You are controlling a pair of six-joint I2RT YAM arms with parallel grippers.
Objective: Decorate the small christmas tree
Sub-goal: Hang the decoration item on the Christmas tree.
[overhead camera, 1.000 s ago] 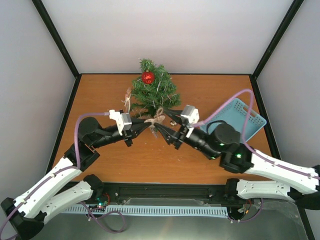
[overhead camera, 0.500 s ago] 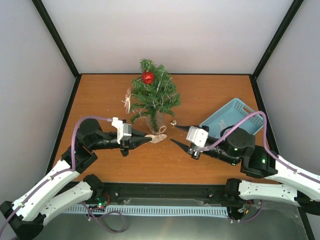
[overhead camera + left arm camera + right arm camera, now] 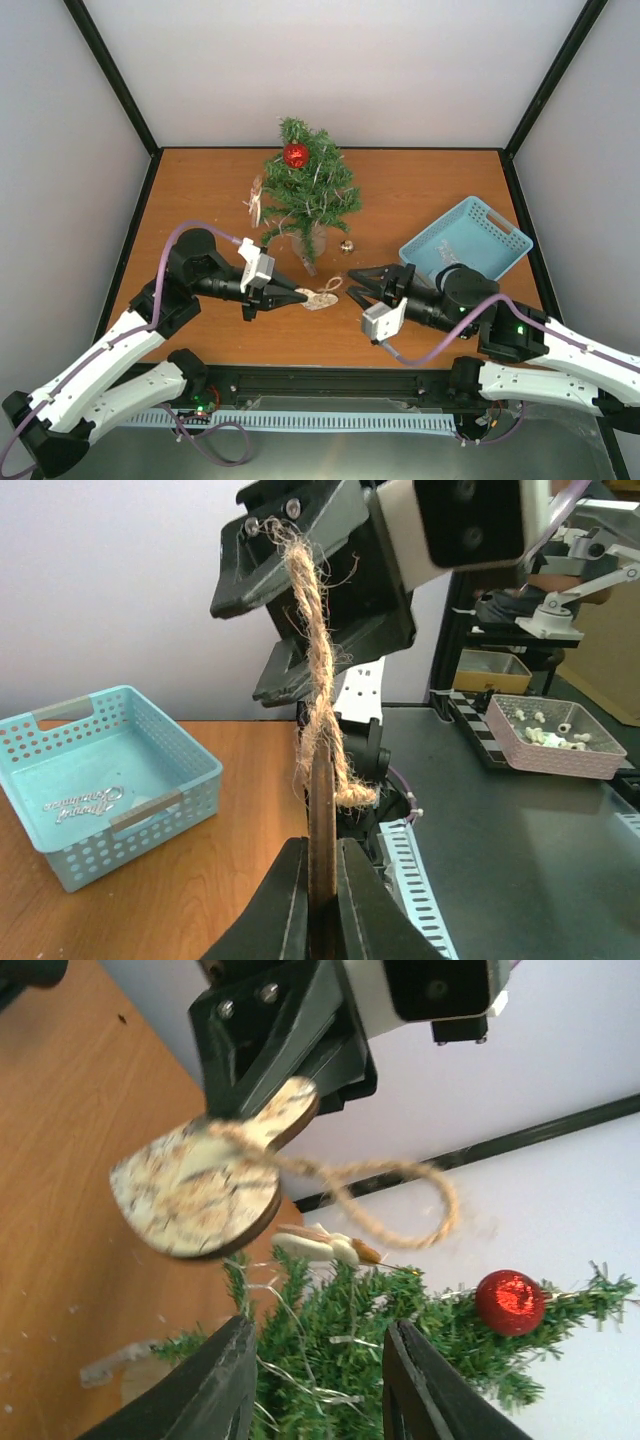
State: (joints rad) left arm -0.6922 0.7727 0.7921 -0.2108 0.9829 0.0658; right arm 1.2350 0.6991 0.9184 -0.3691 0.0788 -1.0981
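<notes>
The small christmas tree stands at the back of the table with a red ball near its top and a pale ornament on its left side. My left gripper is shut on a flat wooden ornament with a twine loop, held in front of the tree. In the left wrist view the ornament shows edge-on between the jaws, twine rising from it. My right gripper faces it from the right, open and empty. In the right wrist view the ornament hangs ahead of the right gripper, the tree behind.
A light blue basket sits at the right, holding a pale script ornament. A small bell lies on the table beside the tree's base. Black frame posts bound the table's back corners.
Both arms drew back from the tree toward the near edge. The left kept the wooden ornament. The right gripper narrowed its jaws and turned to face the ornament.
</notes>
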